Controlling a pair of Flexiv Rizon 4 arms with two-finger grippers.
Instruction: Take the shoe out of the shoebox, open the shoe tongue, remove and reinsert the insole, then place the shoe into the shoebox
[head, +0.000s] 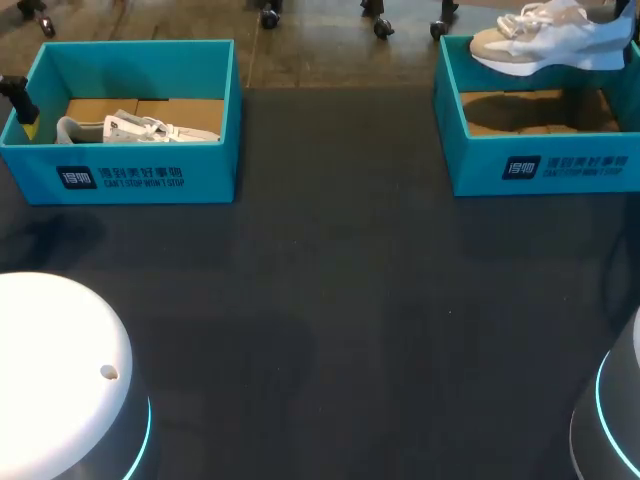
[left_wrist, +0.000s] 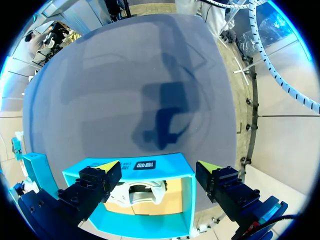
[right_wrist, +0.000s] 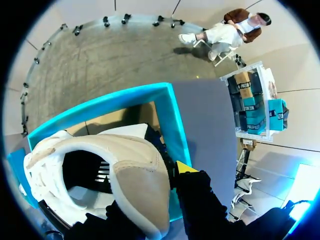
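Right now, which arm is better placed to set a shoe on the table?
Right, probably: the right gripper holds the beige shoe above the right shoebox, while the left gripper hangs open over the left shoebox with the white shoe inside.

Worktop (head: 330, 300) middle: bare dark surface, a wide open lane between left box (head: 145, 180) and right box (head: 540, 170).

Left box: shoe (head: 150, 130) lies lengthwise on the floor against the front wall, with a free strip behind it. Left gripper (left_wrist: 158, 166) hangs above this box, jaws wide apart.

Right box: floor free, but second shoe (head: 560, 40) hangs in the air across the opening.

Near corners taken by left arm base (head: 60, 370) and right arm base (head: 615, 410).
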